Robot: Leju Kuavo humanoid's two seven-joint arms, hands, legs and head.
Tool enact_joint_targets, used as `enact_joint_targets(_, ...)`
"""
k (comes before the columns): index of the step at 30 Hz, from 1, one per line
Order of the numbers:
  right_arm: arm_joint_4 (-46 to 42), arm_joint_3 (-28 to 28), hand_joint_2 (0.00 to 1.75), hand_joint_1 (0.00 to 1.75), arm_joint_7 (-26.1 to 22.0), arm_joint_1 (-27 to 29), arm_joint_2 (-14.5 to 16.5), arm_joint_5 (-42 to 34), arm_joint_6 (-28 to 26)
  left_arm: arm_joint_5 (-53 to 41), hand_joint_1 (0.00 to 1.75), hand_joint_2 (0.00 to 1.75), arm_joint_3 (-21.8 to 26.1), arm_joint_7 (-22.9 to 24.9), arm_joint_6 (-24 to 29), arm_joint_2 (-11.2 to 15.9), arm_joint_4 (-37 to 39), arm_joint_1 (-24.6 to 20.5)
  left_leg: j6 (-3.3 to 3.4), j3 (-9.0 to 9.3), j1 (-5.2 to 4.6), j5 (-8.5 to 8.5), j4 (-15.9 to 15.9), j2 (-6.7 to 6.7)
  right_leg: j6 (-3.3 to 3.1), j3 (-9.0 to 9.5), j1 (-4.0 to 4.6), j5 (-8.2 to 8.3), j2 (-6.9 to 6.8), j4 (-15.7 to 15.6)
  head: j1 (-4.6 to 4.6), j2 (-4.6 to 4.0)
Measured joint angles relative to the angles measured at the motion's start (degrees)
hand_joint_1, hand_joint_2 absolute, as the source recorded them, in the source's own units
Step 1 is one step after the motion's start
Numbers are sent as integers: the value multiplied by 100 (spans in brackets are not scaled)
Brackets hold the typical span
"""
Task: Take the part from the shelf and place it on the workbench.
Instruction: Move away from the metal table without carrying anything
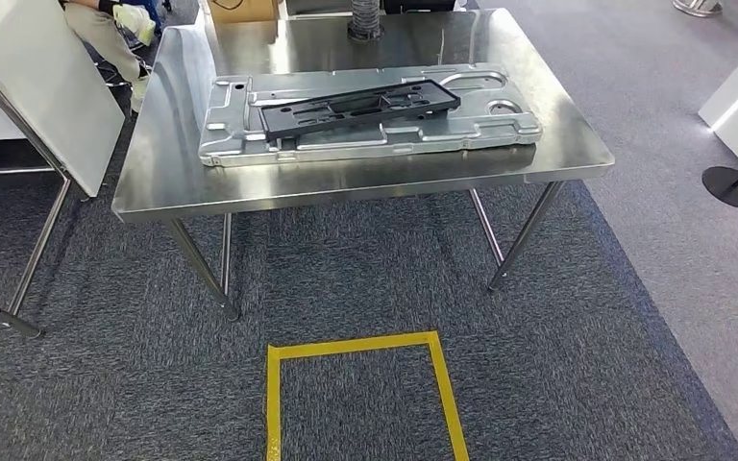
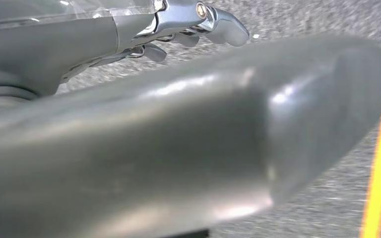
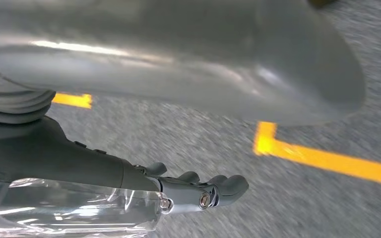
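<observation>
A long black flat part (image 1: 356, 106) lies on top of a larger silver stamped metal panel (image 1: 485, 125), both resting on the steel workbench (image 1: 159, 168) ahead of me. My left hand (image 2: 144, 134) hangs over grey carpet, thick thumb stretched out and darker fingers (image 2: 218, 25) loosely spread, holding nothing. In the same way my right hand (image 3: 144, 59) hangs above the carpet, its fingers (image 3: 213, 191) apart with nothing in them.
A yellow tape square (image 1: 360, 346) marks the carpet in front of the workbench; its lines (image 2: 379, 168) (image 3: 327, 161) run near both hands. A second table with a white leaning board (image 1: 48, 86) stands left. A person (image 1: 106, 29) sits beyond it. A stanchion base (image 1: 733, 187) is at right.
</observation>
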Motion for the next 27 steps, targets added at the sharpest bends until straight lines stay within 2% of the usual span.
enact_joint_targets(1, 21, 11, 0, 0, 47, -10, 8, 3, 35, -15, 0, 0, -4, 14, 7, -1, 0, 3, -18, -77, -4, 55, 24, -2, -28, 361, 6, 64, 2, -439, -1, 0)
enact_joint_targets(2, 36, 22, 0, 0, 80, -25, 14, 7, 55, -26, 0, 0, -9, 25, 10, -2, 0, 6, -42, -141, -11, 106, 49, -3, -59, 721, 19, 37, 4, -934, -2, 1)
enact_joint_targets(3, 51, 32, 0, 0, 105, -42, 20, 9, 69, -39, 0, 0, -13, 38, 11, -3, 0, 11, -71, -185, -17, 159, 67, 2, -88, 985, 36, -32, 6, -1330, -7, 1)
enact_joint_targets(4, 66, 37, 0, 0, 121, -56, 25, 8, 77, -53, 0, 0, -17, 52, 11, -4, 0, 14, -105, -213, -17, 210, 75, 8, -117, 1132, 56, -103, 8, -1578, -7, 1)
enact_joint_targets(5, 80, 39, 0, 0, 138, -65, 31, 4, 81, -64, 0, 0, -19, 65, 11, -5, 0, 18, -139, -229, -13, 262, 73, 14, -147, 1154, 73, -117, 8, -1678, -9, 0)
enact_joint_targets(6, 99, 40, 0, 0, 153, -68, 42, 0, 84, -74, 0, 0, -19, 78, 11, -5, 0, 25, -174, -245, -4, 293, 75, 16, -184, 1111, 70, -72, 0, -1683, -7, 0)
enact_joint_targets(7, 113, 41, 0, 0, 166, -72, 52, -4, 85, -84, 0, 0, -20, 88, 10, -5, 0, 35, -206, -278, 7, 232, 120, 5, -229, 1064, 64, -15, -10, -1689, -5, 0)
enact_joint_targets(8, 125, 42, 0, 0, 178, -75, 61, -5, 85, -98, 0, 0, -23, 101, 9, -8, 0, 50, -234, -332, 15, 60, 254, -6, -271, 1006, 55, 52, -21, -1699, -21, -1)
enact_joint_targets(9, 136, 42, 0, 0, 184, -78, 69, -6, 86, -114, 0, 0, -28, 112, 7, -12, 0, 65, -259, -411, 24, -212, 499, -18, -305, 933, 48, 124, -32, -1707, -36, -1)
enact_joint_targets(11, 148, 42, 0, 0, 188, -74, 72, -8, 95, -142, 0, 0, -39, 131, 3, -23, 0, 82, -297, -585, 36, -811, 1243, -26, -337, 749, 64, 263, -38, -1696, -67, -1)
enact_joint_targets(12, 155, 42, 0, 0, 189, -71, 73, -9, 103, -149, 0, 0, -42, 134, 2, -26, 0, 84, -311, -621, 39, -957, 1574, -26, -338, 643, 71, 334, -38, -1681, -67, -1)
enact_joint_targets(13, 163, 42, 0, 0, 190, -70, 75, -10, 115, -156, 0, 0, -43, 137, 2, -27, 0, 84, -321, -587, 41, -958, 1767, -25, -334, 528, 76, 401, -38, -1654, -66, -1)
enact_joint_targets(14, 169, 42, 0, 0, 190, -70, 78, -10, 127, -162, 0, 0, -44, 138, 2, -27, 0, 83, -324, -467, 41, -837, 1776, -25, -325, 412, 76, 459, -37, -1616, -67, -1)
enact_joint_targets(15, 174, 42, 0, 0, 190, -70, 83, -10, 143, -169, 0, 0, -46, 138, 0, -27, 0, 82, -319, -249, 42, -663, 1589, -25, -311, 298, 74, 509, -34, -1565, -68, -1)
enact_joint_targets(16, 178, 43, 0, 0, 190, -72, 89, -10, 155, -177, 0, 0, -49, 134, -5, -27, 0, 79, -304, 52, 42, -539, 1243, -26, -292, 197, 71, 550, -32, -1504, -69, -1)
enact_joint_targets(17, 180, 43, 0, 0, 189, -73, 98, -10, 165, -183, 0, 0, -55, 125, -13, -27, 0, 71, -281, 381, 35, -532, 801, -27, -270, 116, 79, 583, -29, -1442, -71, -1)
enact_joint_targets(18, 181, 44, 0, 0, 186, -73, 106, -10, 172, -189, 0, 0, -61, 110, -26, -27, 0, 57, -247, 650, 26, -603, 398, -28, -241, 61, 86, 619, -31, -1392, -66, 0)
enact_joint_targets(19, 182, 46, 0, 0, 183, -75, 112, -10, 174, -193, 0, 0, -68, 92, -38, -27, 0, 44, -209, 817, 16, -701, 115, -28, -210, 29, 92, 659, -37, -1362, -62, 0)
enact_joint_targets(20, 183, 47, 0, 0, 178, -76, 117, -10, 178, -197, 0, 0, -73, 74, -50, -27, 0, 37, -168, 878, 3, -766, -32, -26, -177, 11, 97, 707, -42, -1353, -58, 0)
enact_joint_targets(21, 184, 48, 0, 0, 174, -75, 118, -10, 180, -200, 0, 0, -76, 62, -60, -28, 1, 41, -122, 853, 6, -748, -63, -21, -141, 0, 93, 754, -45, -1356, -53, 0)
enact_joint_targets(22, 186, 49, 0, 0, 168, -74, 120, -10, 182, -203, 0, 0, -77, 53, -65, -31, 1, 47, -80, 811, 12, -694, -65, -8, -107, -24, 82, 735, -35, -1333, -56, 0)
enact_joint_targets(23, 189, 49, 0, 0, 157, -73, 125, -11, 186, -207, 0, 0, -79, 46, -69, -32, 2, 53, -35, 754, 19, -627, -69, 6, -74, -72, 70, 592, -22, -1224, -45, 0)
enact_joint_targets(24, 191, 50, 0, 0, 144, -67, 131, -16, 191, -209, 0, 0, -81, 37, -71, -34, 2, 55, 0, 682, 28, -554, -76, 17, -42, -145, 56, 351, -8, -1013, -32, 0)
enact_joint_targets(26, 193, 50, 0, 0, 120, -62, 144, -27, 201, -210, 0, 0, -87, 18, -72, -34, 2, 55, 37, 507, 23, -431, -72, 19, 9, -344, 30, -240, 4, -295, -9, -1)
enact_joint_targets(27, 194, 50, 0, 0, 116, -60, 147, -36, 209, -210, 0, 0, -88, 11, -73, -34, 2, 58, 34, 420, 19, -375, -70, 18, 26, -416, 21, -380, 5, 60, -10, -1)
